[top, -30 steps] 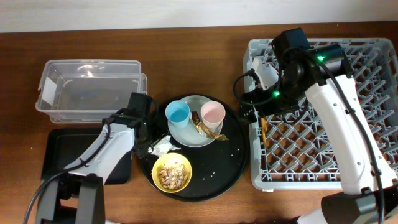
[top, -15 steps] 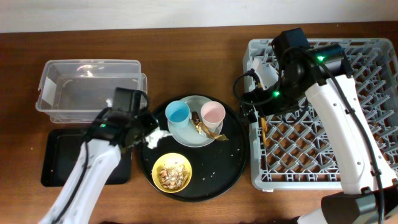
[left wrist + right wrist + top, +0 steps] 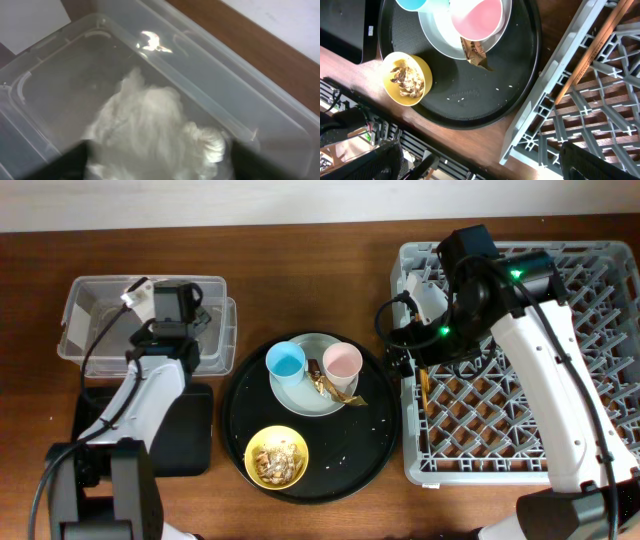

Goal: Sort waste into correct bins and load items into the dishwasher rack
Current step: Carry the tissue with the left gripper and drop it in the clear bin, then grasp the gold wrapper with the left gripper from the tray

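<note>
White tissue (image 3: pixel 155 130), clear tub (image 3: pixel 240 107), yellow bowl (image 3: pixel 406 79), prob. pink cup (image 3: pixel 479 17).

- Clear tub (image 3: pixel 110 330) far left, flat tray (image 3: pixel 95 435) before it.
- Round tray (image 3: pixel 370 450) centre, bearing plate (image 3: pixel 300 395), bowl (image 3: pixel 277 457).
- Rack (image 3: pixel 590 330) right.

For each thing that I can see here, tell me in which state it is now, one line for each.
crumpled white tissue: let go into the clear tub
left gripper: opening to release the tissue
clear tub: open, tissue going into it
yellow bowl: upright, holds food scraps
blue cup: upright on the grey plate
pink cup: upright on the grey plate
foil wrapper: lying on the plate
dishwasher rack: holds gold utensils
right gripper: fingers blurred
</note>
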Controlling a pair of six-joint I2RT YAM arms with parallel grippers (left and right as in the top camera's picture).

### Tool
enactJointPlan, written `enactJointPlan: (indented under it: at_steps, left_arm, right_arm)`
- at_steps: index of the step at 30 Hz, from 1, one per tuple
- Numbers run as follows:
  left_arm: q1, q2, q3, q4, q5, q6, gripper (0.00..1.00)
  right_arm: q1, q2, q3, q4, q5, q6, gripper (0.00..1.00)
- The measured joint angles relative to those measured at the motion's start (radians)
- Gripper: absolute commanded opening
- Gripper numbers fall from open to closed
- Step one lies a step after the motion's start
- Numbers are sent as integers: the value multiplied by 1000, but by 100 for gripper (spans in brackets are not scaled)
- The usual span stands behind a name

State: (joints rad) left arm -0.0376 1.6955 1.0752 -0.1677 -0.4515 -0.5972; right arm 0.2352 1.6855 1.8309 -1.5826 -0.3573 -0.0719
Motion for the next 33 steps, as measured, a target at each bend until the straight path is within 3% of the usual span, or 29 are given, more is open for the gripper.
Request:
enactJointPlan:
  at_steps: [3,6,11,14,16,18,19,20,25,29,33]
  left_arm:
    - [26,-21,0,-6,132,112,99]
    - [23,-203,0,-68,297,219,99]
    - [-39,-521,17,-403,679,244,99]
    - [-183,-538,19,-600,780,225,99]
    - [-329,-525,19,-643,805,180,96]
    - [-405,-508,19,-636,782,132,73]
    - [-467,-487,19,-636,750,72,54]
    - [-514,-462,19,-636,723,15,48]
    - [-576,-257,19,-573,663,-314,47]
    - [-576,-106,18,-423,652,-426,47]
    - [-576,-32,17,-364,637,-455,47]
  right_arm:
    - [0,0,0,1,0,1,99]
    - [0,0,0,1,0,1,98]
    - [0,0,0,0,0,0,98]
    - [0,0,0,-1,0,0,98]
    - [0,0,0,0,0,1,98]
    - [0,0,0,0,0,0,98]
    - [0,0,0,0,0,0,98]
    - [0,0,0,0,0,1,98]
    - [0,0,0,-1,0,1,98]
    - [0,0,0,0,0,1,98]
    - [0,0,0,0,0,0,98]
